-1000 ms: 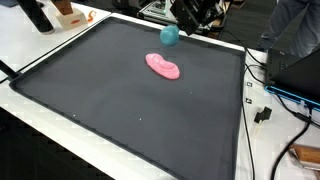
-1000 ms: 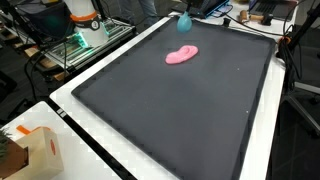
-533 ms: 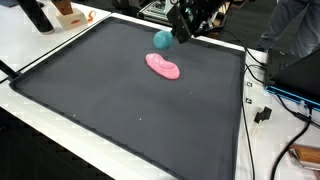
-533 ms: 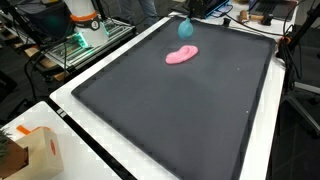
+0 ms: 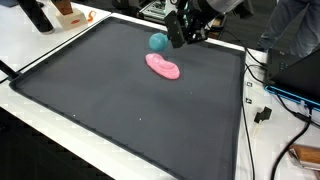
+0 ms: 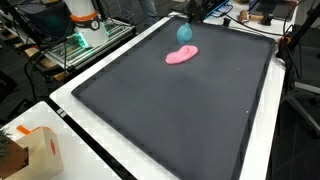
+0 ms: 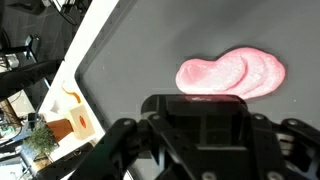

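Carried closer to the pink blob (image 5: 163,67), the teal ball (image 5: 157,42) sits clenched in the claw (image 5: 165,39).

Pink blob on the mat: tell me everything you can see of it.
The pink blob is a flat, elongated piece that looks soft and matte. The wrist view shows two rounded lobes overlapping, with a faint seam between them. It lies flat toward the far side of the black mat, its long axis slanted across it. Only the mat touches it. The teal ball is close by but apart from it.
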Robot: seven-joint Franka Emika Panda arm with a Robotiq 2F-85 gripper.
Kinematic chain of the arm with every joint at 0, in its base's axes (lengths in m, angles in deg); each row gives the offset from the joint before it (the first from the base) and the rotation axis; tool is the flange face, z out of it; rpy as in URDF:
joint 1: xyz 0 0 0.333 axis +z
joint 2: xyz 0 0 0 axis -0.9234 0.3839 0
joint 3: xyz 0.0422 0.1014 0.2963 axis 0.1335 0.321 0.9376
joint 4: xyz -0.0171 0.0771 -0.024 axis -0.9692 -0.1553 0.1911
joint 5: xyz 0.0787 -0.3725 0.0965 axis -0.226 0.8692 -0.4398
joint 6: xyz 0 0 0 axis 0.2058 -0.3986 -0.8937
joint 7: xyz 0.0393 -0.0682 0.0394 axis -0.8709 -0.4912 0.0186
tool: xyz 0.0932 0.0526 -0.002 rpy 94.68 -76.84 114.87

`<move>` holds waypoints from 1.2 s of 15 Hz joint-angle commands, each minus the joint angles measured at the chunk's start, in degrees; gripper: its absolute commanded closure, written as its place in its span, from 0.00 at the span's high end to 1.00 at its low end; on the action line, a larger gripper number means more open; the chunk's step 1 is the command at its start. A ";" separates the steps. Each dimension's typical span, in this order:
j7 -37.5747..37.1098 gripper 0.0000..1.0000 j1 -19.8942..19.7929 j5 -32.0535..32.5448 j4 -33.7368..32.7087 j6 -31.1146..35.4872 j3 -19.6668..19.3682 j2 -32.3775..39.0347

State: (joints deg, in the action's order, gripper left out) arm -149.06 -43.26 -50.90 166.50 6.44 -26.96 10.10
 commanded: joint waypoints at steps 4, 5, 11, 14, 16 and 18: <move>-3.63 0.35 1.01 2.29 -0.76 -1.72 -1.46 2.52; -4.07 0.35 1.10 2.65 -0.74 -1.97 -1.65 2.88; -5.11 0.35 0.98 3.24 -0.70 -3.30 -2.18 4.91; -4.27 0.35 0.76 3.33 -0.60 -3.68 -2.29 5.37; -3.80 0.35 0.61 3.20 -0.55 -3.85 -2.32 5.52; -3.35 0.35 0.37 2.98 -0.42 -3.80 -2.33 5.44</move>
State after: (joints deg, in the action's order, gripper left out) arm -153.18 -43.11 -48.91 166.44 4.23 -29.04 15.33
